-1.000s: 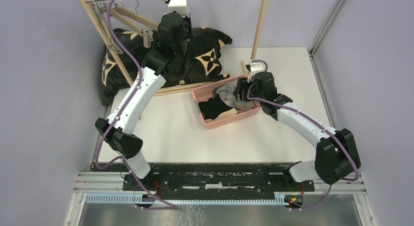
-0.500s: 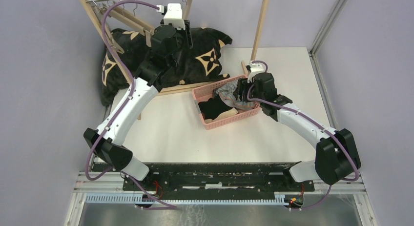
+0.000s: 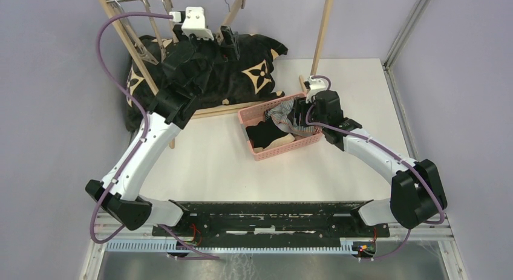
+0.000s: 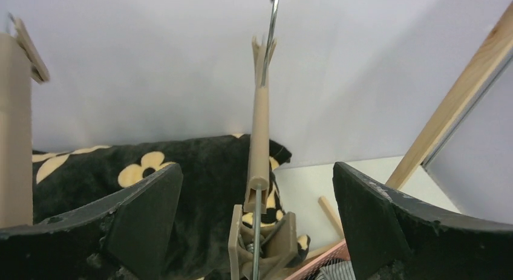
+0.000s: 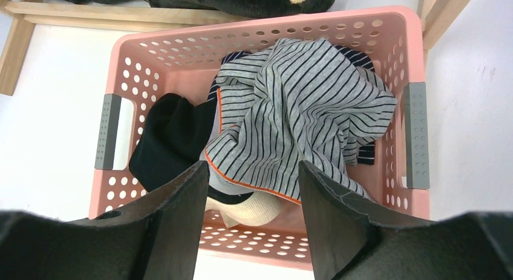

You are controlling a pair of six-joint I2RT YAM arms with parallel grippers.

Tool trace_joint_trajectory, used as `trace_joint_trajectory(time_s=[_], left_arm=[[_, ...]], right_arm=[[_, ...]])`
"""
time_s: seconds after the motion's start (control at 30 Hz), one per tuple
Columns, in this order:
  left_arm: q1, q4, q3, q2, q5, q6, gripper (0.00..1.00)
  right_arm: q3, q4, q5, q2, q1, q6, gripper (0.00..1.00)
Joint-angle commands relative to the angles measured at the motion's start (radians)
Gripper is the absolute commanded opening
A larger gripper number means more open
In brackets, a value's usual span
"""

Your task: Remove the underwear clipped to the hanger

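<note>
One basket on the bench holds the underwear: the wrist view shows grey-striped atop black, perhaps navy beneath. Over it hangs the right claw, parted, empty. Farther, the left claw gapes wide around the hanger.

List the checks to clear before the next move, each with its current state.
1. The left gripper is open and holds nothing: ok.
2. The wooden clip hanger between its fingers carries no cloth: ok, as far as the left wrist view shows.
3. The grey-and-white striped underwear and plain black underwear lie in the pink plastic basket: ok.
4. The navy striped underwear is in the basket: ok, only an edge shows.
5. The right gripper is open and empty above the basket: ok.
</note>
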Motion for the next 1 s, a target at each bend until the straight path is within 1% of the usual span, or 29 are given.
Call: trace_joint_trajectory(time_s=[0.0,0.13,0.23,0.3,0.37,0.5,0.6,0.73,0.77,0.83,0.9,0.97], left_arm=[[-0.002,0.097,0.001,-0.082,0.07,-0.009,0.99],[-0.001,0.088,-0.042,-0.154,0.098,-0.016,0.99],[-0.001,0.075,-0.098,-0.233,0.103,-0.016,0.99],[-0.002,0.073,-0.15,-0.29,0.103,-0.018,0.99],[-0.002,0.073,-0.209,-0.358,0.101,-0.015,0.99],[-0.004,0.064,-0.317,-0.483,0.116,-0.015,0.99],[-0.003,0.026,-0.363,-0.561,0.146,-0.023,0.99],[-0.004,0.012,-0.443,-0.677,0.191,-0.051,0.99],[-0.002,0.002,-0.464,-0.71,0.182,-0.054,0.99],[-0.001,-0.027,-0.51,-0.789,0.088,-0.05,0.99],[-0.001,-0.037,-0.571,-0.873,-0.031,-0.042,0.99],[-0.001,-0.052,-0.628,-0.955,-0.149,-0.034,0.99]], right_arm=[[-0.002,0.052,-0.021,-0.038,0.01,-0.011,0.64],[-0.018,0.047,0.027,-0.062,0.016,-0.03,0.64],[-0.058,0.055,0.098,-0.124,0.017,-0.053,0.66],[-0.093,0.059,0.175,-0.194,0.016,-0.062,0.7],[-0.121,0.046,0.274,-0.256,0.016,-0.071,0.78],[-0.154,-0.002,0.44,-0.389,0.017,-0.089,0.87],[-0.183,-0.018,0.53,-0.505,0.017,-0.106,0.88],[-0.212,-0.047,0.639,-0.657,0.017,-0.132,0.92],[-0.216,-0.057,0.662,-0.69,0.017,-0.139,0.93],[-0.222,-0.079,0.697,-0.755,0.017,-0.153,0.96],[-0.225,-0.102,0.731,-0.808,0.016,-0.165,0.96],[-0.229,-0.111,0.752,-0.85,0.017,-0.17,0.94]])
